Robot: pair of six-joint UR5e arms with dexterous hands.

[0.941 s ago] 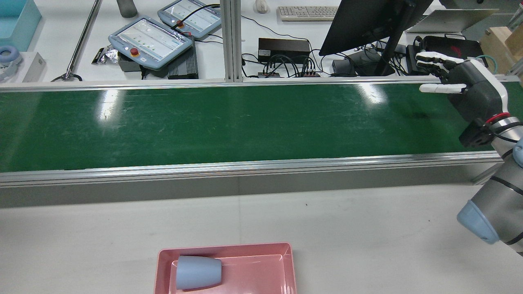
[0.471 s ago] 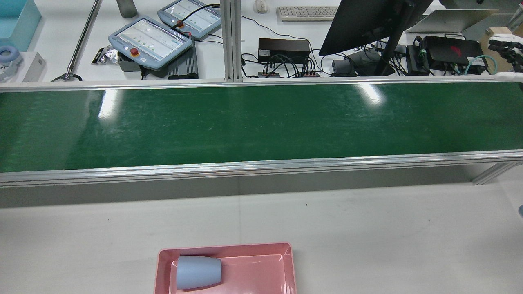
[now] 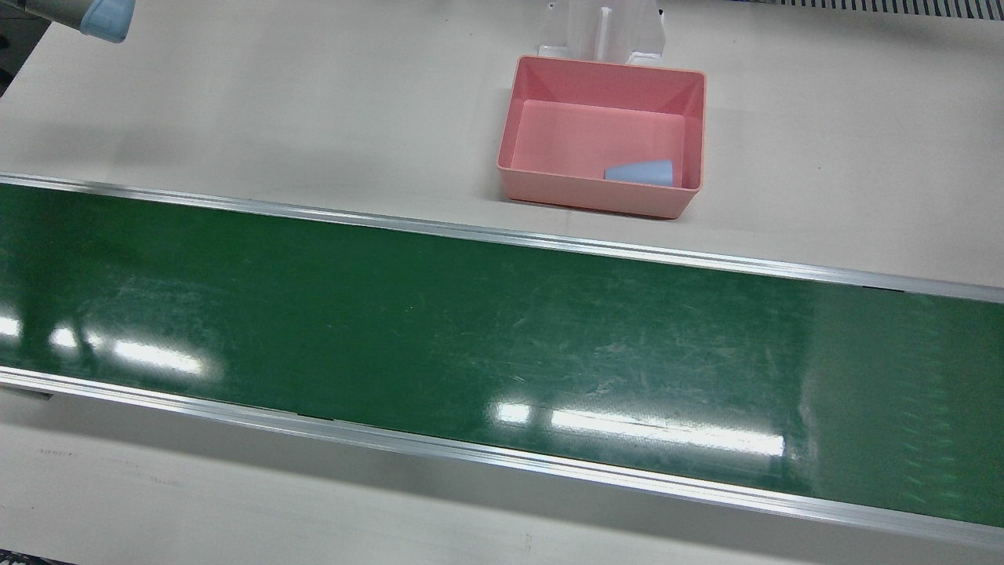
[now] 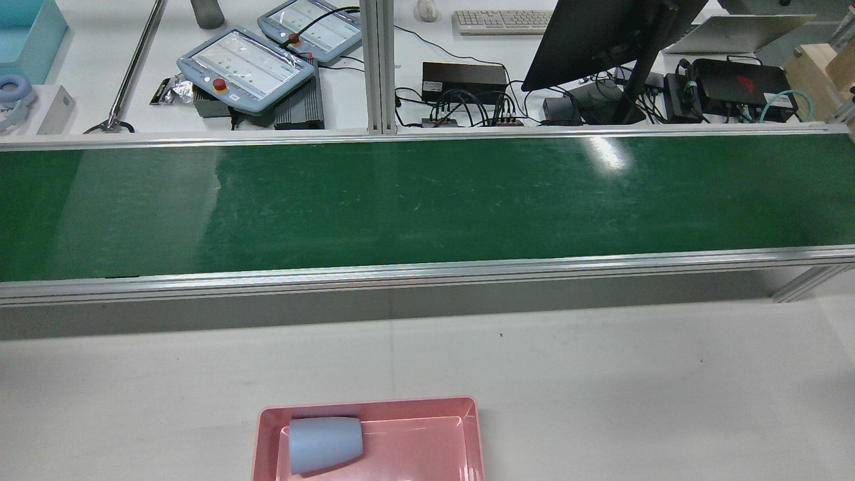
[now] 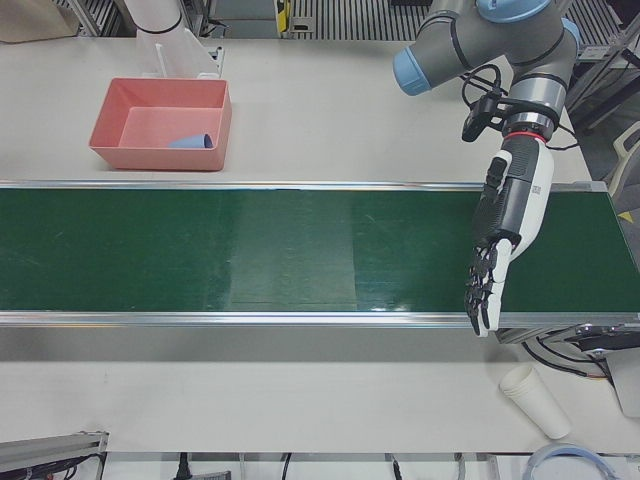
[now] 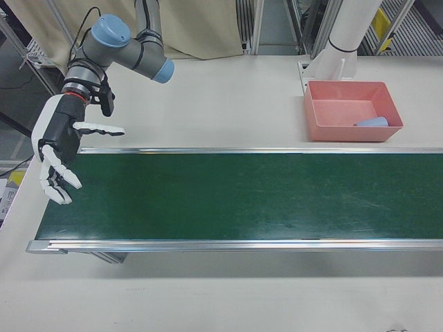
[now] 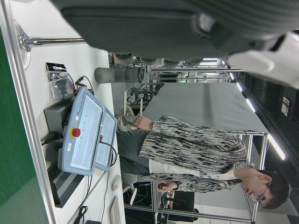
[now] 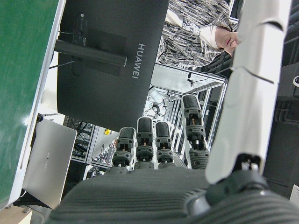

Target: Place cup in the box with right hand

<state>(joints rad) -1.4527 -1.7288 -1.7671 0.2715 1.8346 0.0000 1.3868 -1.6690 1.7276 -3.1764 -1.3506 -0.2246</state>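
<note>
Plainly the placing itself looks finished. Nearest the robot, the pale blue cup [image 4: 325, 444] lies on its side inside the pink box [image 4: 471, 434], against the box's left wall in the rear view, and nothing touches it. The front view shows the same: the cup [image 3: 641, 173] rests on the box floor near the wall facing the belt. Beyond the box, the green conveyor belt [image 4: 427, 200] runs bare across the station. At its ends hang the two hands. The right hand [image 6: 57, 149] hovers over the belt's far end with fingers spread and empty, well apart from the box. The left hand [image 5: 505, 240] points nearly sideways over the opposite end; its fingers seem extended and empty, though the side-on view makes that less certain. What remains, I judge, is at most parking the arms.
</note>
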